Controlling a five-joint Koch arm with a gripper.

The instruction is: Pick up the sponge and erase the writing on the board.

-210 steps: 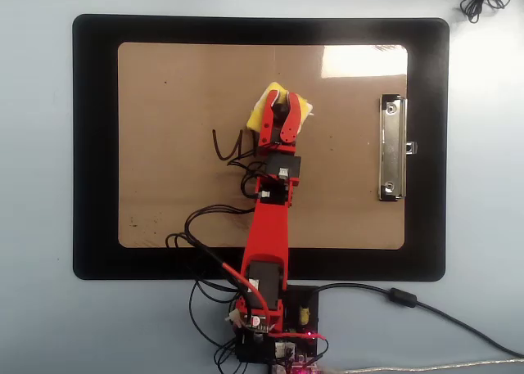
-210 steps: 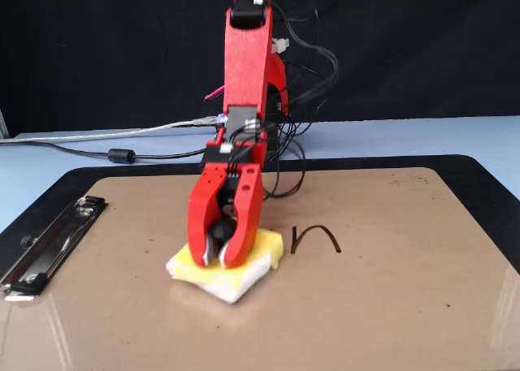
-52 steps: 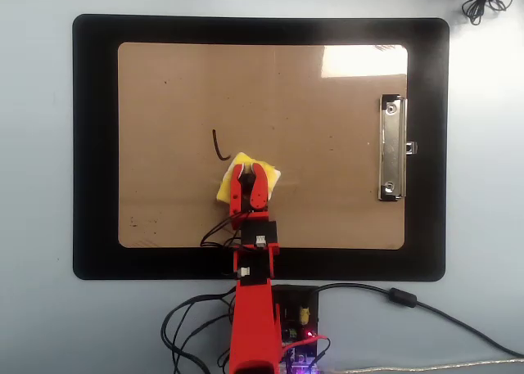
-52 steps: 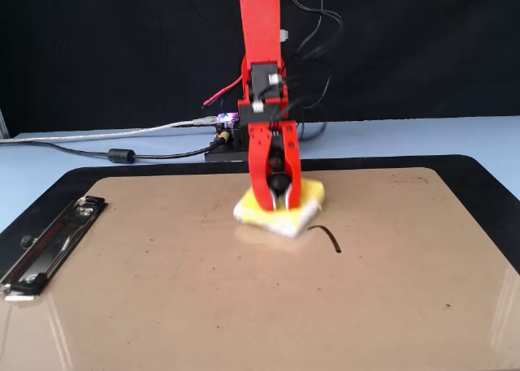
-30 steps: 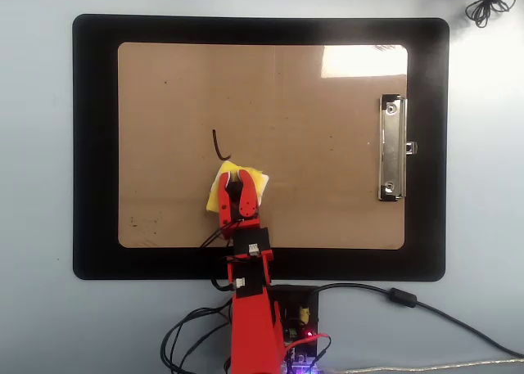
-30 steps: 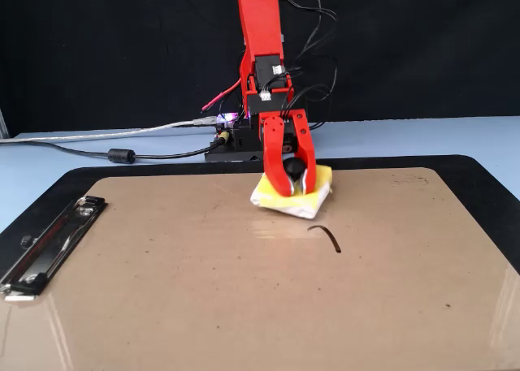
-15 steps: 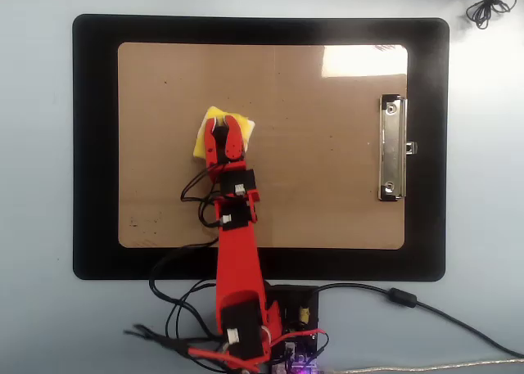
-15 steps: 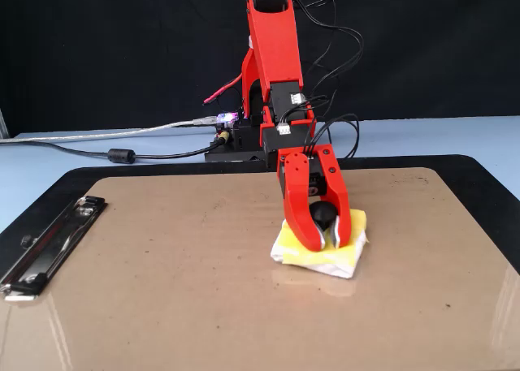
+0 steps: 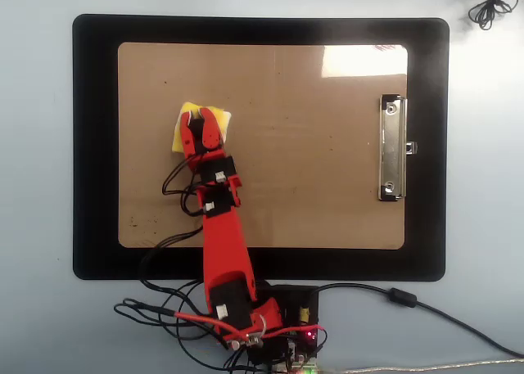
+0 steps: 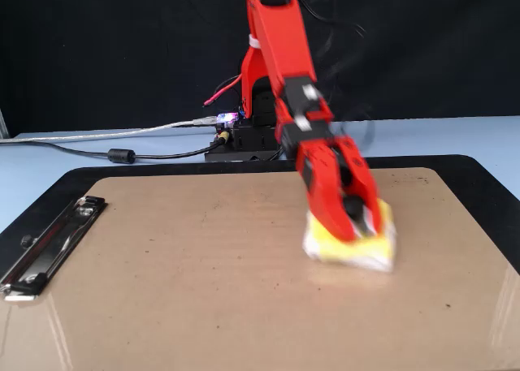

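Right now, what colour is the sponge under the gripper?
Bright yellow with a white edge, the sponge shows best in the fixed view.

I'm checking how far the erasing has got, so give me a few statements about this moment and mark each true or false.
1. The sponge lies on the board, under the gripper. True.
2. The silver clip is at the board's left end in the overhead view. False: it is at the right end there.
3. The board rests on a larger black mat. True.
4. Bold marker writing fills the middle of the board. False: no strokes show there; only small specks near the edges.
5. The sponge sits off the board on the blue table. False: it is on the tan board.
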